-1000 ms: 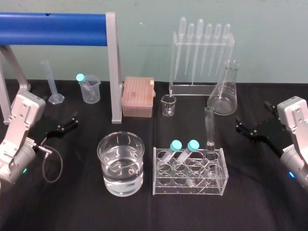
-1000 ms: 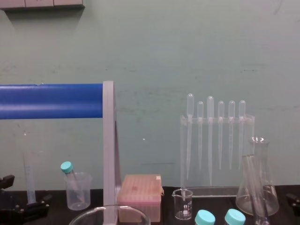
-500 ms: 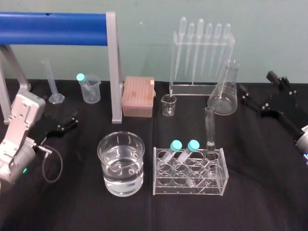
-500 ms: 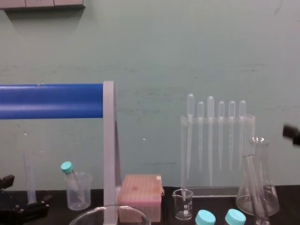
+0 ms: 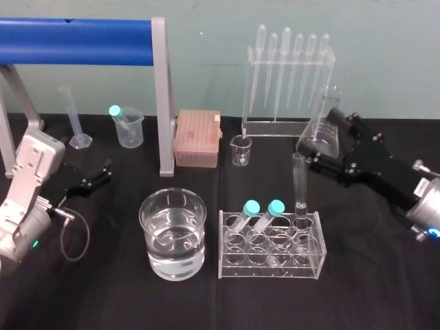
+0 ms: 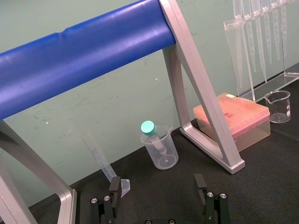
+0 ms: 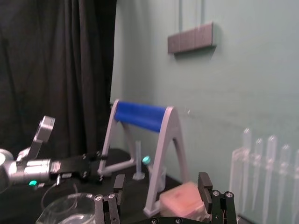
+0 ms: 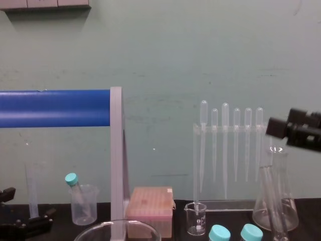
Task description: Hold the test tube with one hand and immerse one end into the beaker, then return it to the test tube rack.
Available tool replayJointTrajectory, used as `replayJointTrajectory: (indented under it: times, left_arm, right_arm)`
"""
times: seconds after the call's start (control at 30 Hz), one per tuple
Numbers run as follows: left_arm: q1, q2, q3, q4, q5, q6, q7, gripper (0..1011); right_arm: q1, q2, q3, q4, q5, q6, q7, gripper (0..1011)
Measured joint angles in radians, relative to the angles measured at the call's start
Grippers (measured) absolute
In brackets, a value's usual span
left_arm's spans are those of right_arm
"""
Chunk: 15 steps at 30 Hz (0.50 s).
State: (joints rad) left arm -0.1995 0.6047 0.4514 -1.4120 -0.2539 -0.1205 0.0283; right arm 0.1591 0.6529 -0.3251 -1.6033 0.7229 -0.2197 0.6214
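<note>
The test tube stands upright in the back right slot of the clear test tube rack. To the rack's left sits the wide beaker, part filled with water; its rim shows low in the chest view. My right gripper hovers open just right of the tube's top, in front of the flask, apart from the tube. Nothing lies between its fingers in the right wrist view. My left gripper rests open at the table's left, empty in the left wrist view.
Two teal-capped tubes lean in the rack. Behind the right gripper stand a conical flask and a pipette stand. Farther left are a small beaker, a pink tip box, a blue-barred frame and a plastic beaker.
My right arm has risen from the table's right edge and swung inward to the test tube's top. The left arm and all the glassware have stayed still.
</note>
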Motion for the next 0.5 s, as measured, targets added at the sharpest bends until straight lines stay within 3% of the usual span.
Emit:
replayJointTrajectory:
  times: [0.2, 0.5]
  left_arm:
    - [0.0, 0.0, 0.0, 0.0, 0.0, 0.0, 0.0, 1000]
    - [0.0, 0.0, 0.0, 0.0, 0.0, 0.0, 0.0, 1000]
  right_arm:
    - [0.022, -0.024, -0.033, 0.028, -0.05, 0.06, -0.013, 1000]
    - [0.036, -0.054, -0.045, 0.061, -0.083, 0.125, -0.04, 1000]
